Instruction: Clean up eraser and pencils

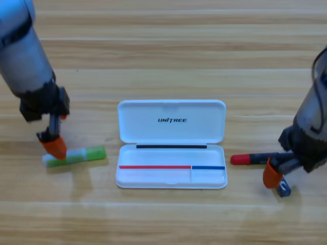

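The green and white stick is lying flat on the bench, on the left side of the white case. Its long way is running left to right, with the green end pointing at the case and the white end pointing away. The left end effector is at the white end of this stick, coming down from above. It is not squeezing the stick, but I cannot tell if it is touching it.

The black pen with the red end is lying on the right side of the case. It is also running left to right, and its red end is pointing at the case. The right end effector is down at the pen's far-right end, just on the near side of it. One orange tip is showing there, and I cannot tell if it is gripping the pen.

So each arm is nearest to its own stick: the left arm to the green one, the right arm to the pen. Both sticks are sitting just beside the case, and the case is lying open with its lid up. Its tray is looking bare, so nothing is put away yet.

I think the next move is lifting each stick and carrying it sideways, toward the middle, over the tray.

I am seeing the small black eraser just beside the right arm's orange tip.
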{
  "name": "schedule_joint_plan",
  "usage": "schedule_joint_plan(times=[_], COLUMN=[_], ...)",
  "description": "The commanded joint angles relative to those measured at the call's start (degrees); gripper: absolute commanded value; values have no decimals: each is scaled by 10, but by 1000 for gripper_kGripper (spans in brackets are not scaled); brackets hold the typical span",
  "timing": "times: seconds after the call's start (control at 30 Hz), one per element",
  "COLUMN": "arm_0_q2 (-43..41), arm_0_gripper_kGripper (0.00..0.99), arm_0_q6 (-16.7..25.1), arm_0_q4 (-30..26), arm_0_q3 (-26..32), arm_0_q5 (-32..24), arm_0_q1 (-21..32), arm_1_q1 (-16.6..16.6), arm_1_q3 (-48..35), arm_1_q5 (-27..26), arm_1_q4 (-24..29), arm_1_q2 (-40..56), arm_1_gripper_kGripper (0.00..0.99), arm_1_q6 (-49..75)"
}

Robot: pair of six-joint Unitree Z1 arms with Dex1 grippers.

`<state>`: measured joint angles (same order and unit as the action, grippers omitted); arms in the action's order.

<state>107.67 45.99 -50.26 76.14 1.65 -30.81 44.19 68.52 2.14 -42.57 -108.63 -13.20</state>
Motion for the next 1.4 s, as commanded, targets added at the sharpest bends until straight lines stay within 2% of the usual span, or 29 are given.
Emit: schedule_joint_plan(times=[0.03,0.2,0.53,0.63,0.73,0.83,0.87,1.03,1.13,1.23,1.4], arm_0_q2=[47,55,59,62,69,72,73,76,75,73,74], arm_0_gripper_kGripper=[928,891,861,861,861,861,859,848,848,848,850], arm_0_q6=[-6,-5,-5,-5,-4,-4,-4,-4,-3,-1,2], arm_0_q4=[39,57,100,109,114,117,117,121,126,134,154], arm_0_q3=[-44,-57,-84,-87,-88,-87,-87,-92,-97,-104,-117], arm_0_q5=[-9,-17,-23,-22,-19,-18,-18,-17,-17,-16,-12], arm_0_q1=[7,7,7,7,7,8,8,8,9,12,15], arm_1_q1=[-24,-24,-24,-24,-24,-24,-24,-24,-24,-7,15], arm_1_q3=[-1,3,10,10,10,8,7,12,21,43,116], arm_1_q5=[-13,-14,-49,-50,-53,-54,-54,-53,-53,-55,-55], arm_1_q4=[-8,-11,-23,-23,-23,-23,-23,-41,-70,-116,-161], arm_1_q2=[-66,-84,-105,-109,-111,-111,-111,-75,-18,25,13], arm_1_gripper_kGripper=[923,922,776,597,353,52,0,0,0,0,0], arm_1_q6=[-8,-8,-4,6,16,31,38,82,200,322,419])
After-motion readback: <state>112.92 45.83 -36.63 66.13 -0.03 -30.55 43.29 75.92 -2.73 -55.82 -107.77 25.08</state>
